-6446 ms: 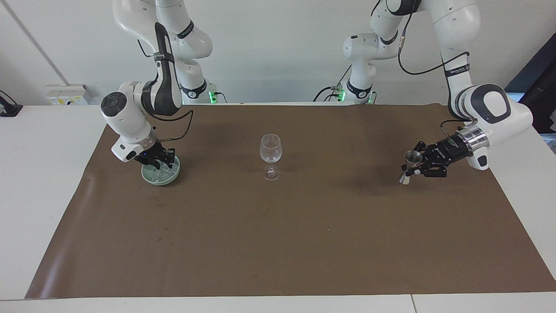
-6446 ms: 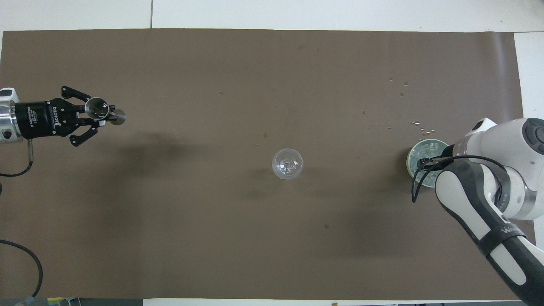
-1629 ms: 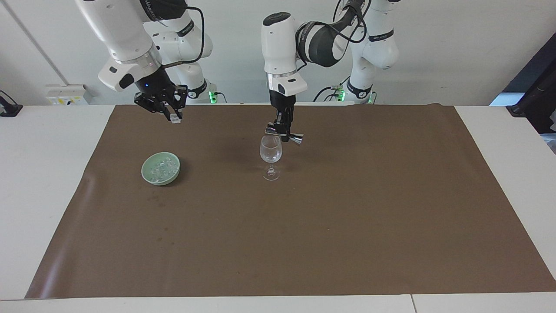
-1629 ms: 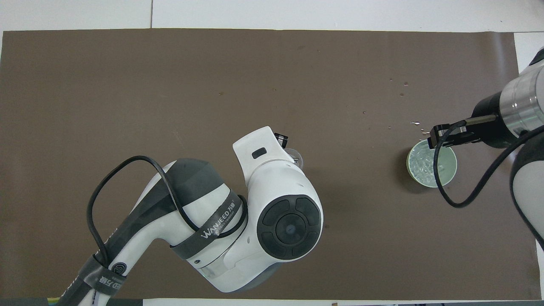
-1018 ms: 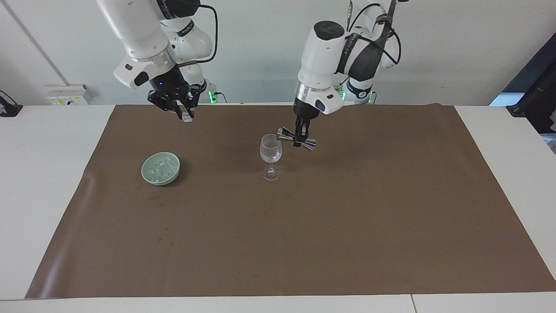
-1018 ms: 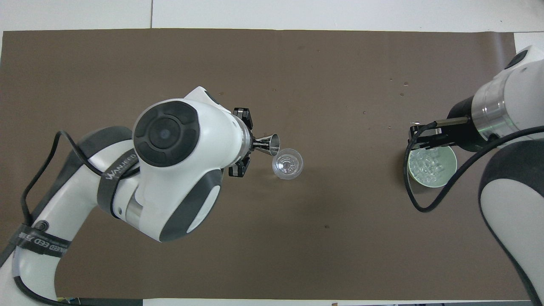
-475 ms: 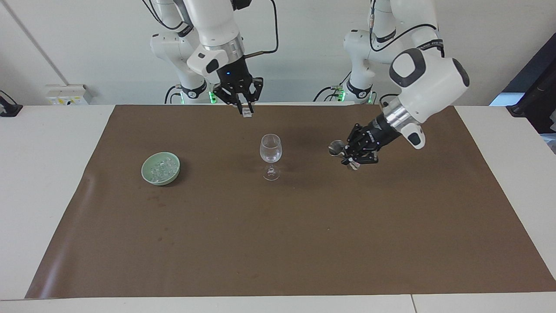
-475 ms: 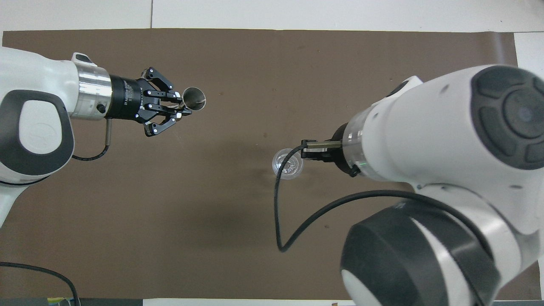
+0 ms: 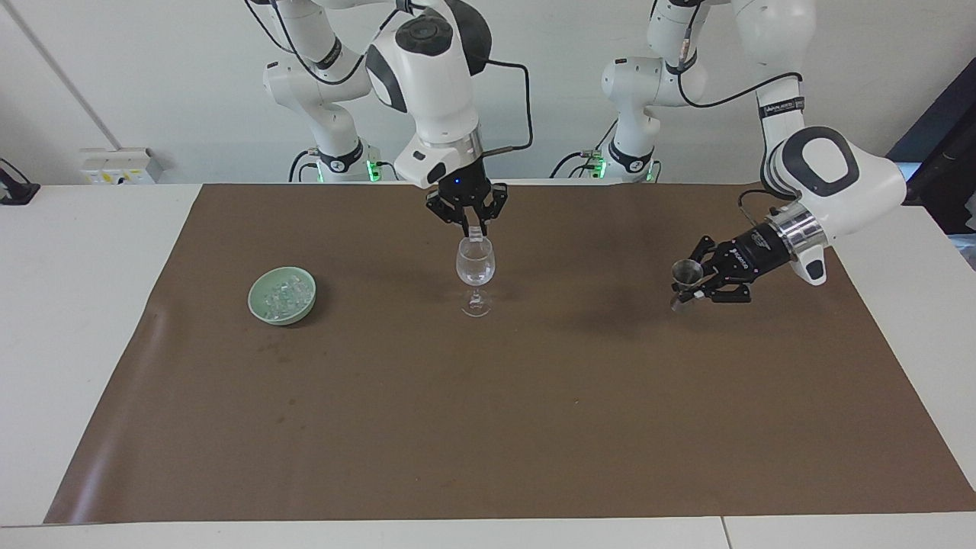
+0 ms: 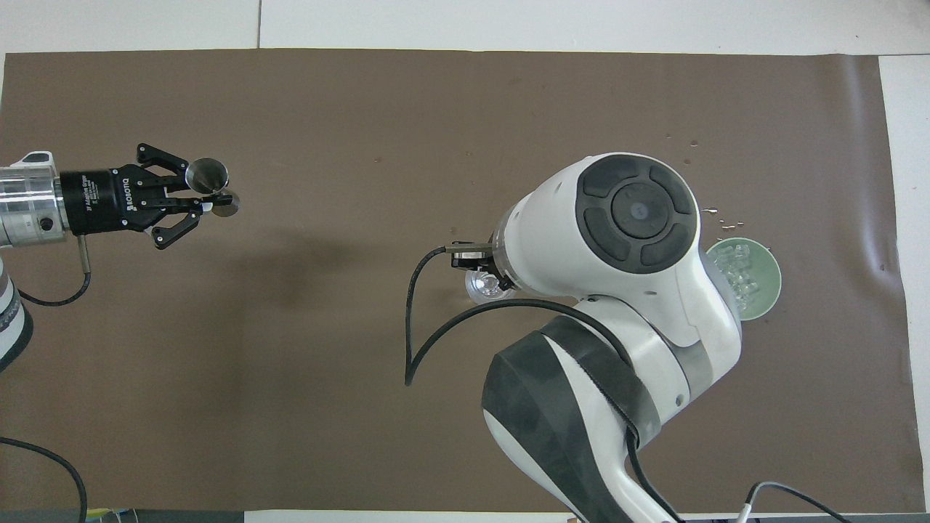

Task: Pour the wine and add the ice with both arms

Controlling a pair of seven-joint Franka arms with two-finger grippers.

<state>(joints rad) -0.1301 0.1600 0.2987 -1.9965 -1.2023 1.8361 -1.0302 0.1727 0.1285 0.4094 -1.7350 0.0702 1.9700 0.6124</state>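
Ice [image 9: 475, 231] sits pinched in my right pincer [image 9: 467, 221] just over the glass [image 9: 475, 264], not yet dropped; my left pincer [image 9: 705, 280] grips the jigger [image 9: 685, 273], well apart from the glass.

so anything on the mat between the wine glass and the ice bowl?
Nothing: bare brown mat between wine glass and ice bowl, clear in facing view.

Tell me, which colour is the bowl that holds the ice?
The bowl is pale green; the facing view shows it best.
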